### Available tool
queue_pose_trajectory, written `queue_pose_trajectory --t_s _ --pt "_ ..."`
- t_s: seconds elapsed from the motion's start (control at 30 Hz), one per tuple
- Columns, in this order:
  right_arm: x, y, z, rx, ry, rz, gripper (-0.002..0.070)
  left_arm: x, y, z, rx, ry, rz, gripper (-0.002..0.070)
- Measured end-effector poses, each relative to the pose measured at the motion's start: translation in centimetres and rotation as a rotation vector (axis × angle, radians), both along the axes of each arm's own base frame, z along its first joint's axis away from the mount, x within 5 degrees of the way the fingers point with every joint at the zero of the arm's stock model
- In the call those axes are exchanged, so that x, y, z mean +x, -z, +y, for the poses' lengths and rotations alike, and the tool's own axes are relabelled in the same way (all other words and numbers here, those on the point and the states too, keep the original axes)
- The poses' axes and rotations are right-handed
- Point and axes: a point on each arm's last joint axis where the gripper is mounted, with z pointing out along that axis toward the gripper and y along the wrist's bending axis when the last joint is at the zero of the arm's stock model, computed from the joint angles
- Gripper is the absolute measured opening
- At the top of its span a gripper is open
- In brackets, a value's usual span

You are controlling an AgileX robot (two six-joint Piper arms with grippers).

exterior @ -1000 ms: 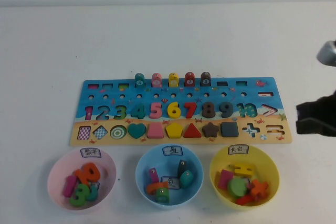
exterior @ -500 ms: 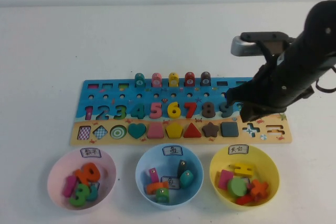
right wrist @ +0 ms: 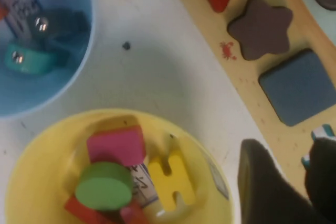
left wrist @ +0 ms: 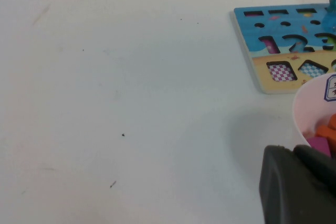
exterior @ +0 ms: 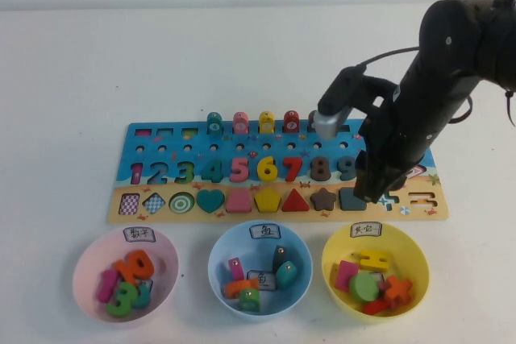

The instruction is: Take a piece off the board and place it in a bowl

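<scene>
One arm has moved: within a second the right pincer (exterior: 372, 191) has swung in over the board (exterior: 161, 168) and now hangs, parted and empty, just beside the piece (right wrist: 298, 85), still seated. The left pincer (left wrist: 294, 182), aperture undeterminable, idles beside the pink bowl (left wrist: 307, 111). Grasping, then the yellow bowl (exterior: 334, 259), likely follow.

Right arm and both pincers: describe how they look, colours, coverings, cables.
The right arm is wrapped in a black fabric sleeve, with a bare grey metal fitting and a thin black cable beside it. The right pincer has matte black, blunt rounded fingers. The left pincer shows only in its wrist view, matte black too.
</scene>
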Motion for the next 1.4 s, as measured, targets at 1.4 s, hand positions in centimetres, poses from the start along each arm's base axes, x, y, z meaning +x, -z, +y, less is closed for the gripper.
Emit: queue_pose_trajectory --t_s 1.4 --pt "2.6 4.4 1.0 -0.023 -0.531 -0.070 0.0342 0.0 0.0 0.0 0.000 0.000 0.000 -0.0004"
